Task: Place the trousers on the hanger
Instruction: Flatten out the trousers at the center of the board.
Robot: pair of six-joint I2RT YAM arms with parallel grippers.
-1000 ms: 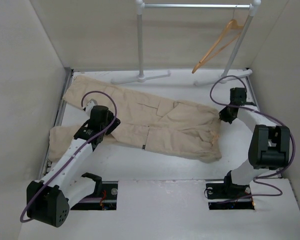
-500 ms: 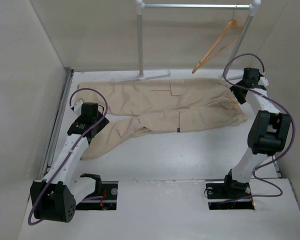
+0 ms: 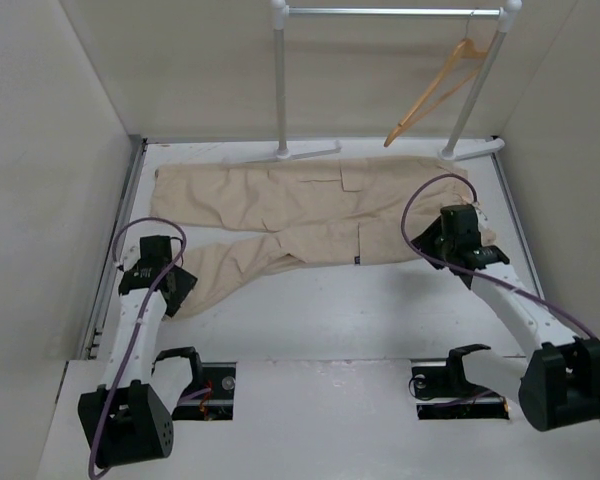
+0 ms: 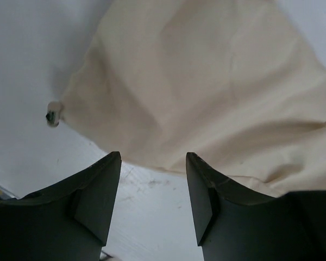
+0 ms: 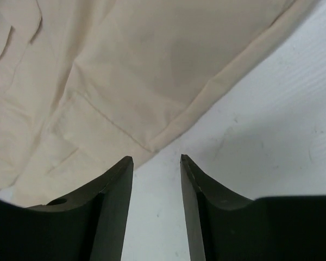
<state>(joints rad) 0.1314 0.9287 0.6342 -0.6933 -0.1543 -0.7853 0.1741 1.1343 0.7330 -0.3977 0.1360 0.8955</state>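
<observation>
The beige trousers (image 3: 320, 210) lie flat across the back of the table, waist to the right and both legs running left. One leg's hem (image 4: 206, 98) lies just ahead of my left gripper (image 4: 153, 157), which is open over bare table and also shows at the leg's near-left end (image 3: 175, 290). My right gripper (image 5: 156, 159) is open too, with a corner of the trousers (image 5: 125, 81) just beyond its tips; it hangs by the waist (image 3: 438, 238). The light-orange hanger (image 3: 435, 90) hangs by its hook from the rail at the back right.
The white-and-metal garment rail (image 3: 280, 80) stands at the back, its feet (image 3: 300, 152) on the table just behind the trousers. White walls close in left, right and back. A small white tip (image 4: 53, 113) sticks out at the hem's left corner.
The trousers were pulled out flat toward the back, then both grippers let go. Since then the left arm has drawn back near-left and the right has come from the far right corner to the waist.
</observation>
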